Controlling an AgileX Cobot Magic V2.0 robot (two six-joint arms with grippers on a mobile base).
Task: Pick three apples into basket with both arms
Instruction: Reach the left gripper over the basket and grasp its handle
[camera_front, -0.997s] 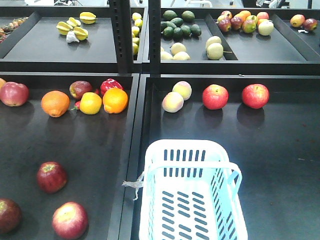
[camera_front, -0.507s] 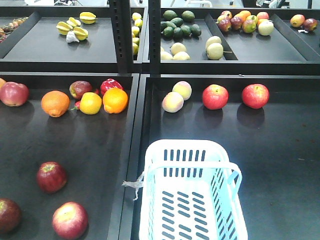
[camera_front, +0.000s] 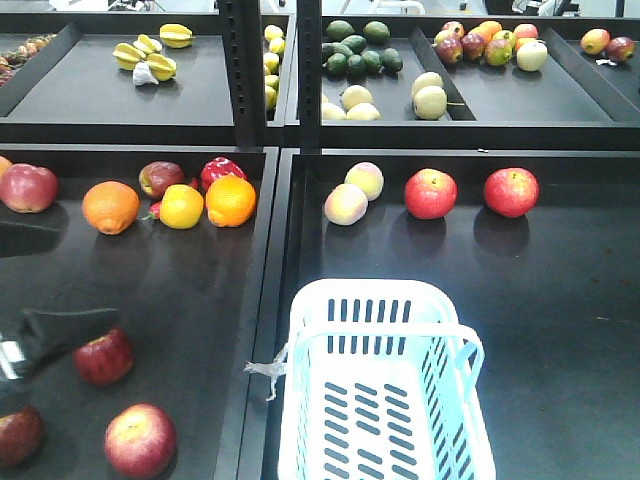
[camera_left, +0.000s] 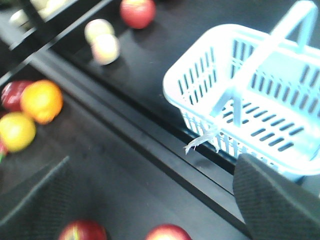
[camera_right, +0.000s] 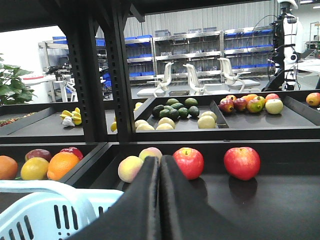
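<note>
Left hand (camera_left: 152, 167) spread open over round dark red apples (camera_front: 103, 356) — still travelling.
Right hand (camera_right: 160, 165) closed, empty — pale blue slotted plastic basket (camera_front: 365, 291) stands near for short drops.

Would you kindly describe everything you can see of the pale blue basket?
The basket is pale blue, plastic-looking and rectangular, with rounded corners, slotted walls and a slotted bottom. Its handle crosses the opening from side to side. A whitish strip hangs from its left edge. It stands upright and empty on the dark floor of the front right tray, close to the divider, with nothing else touching it.
</note>
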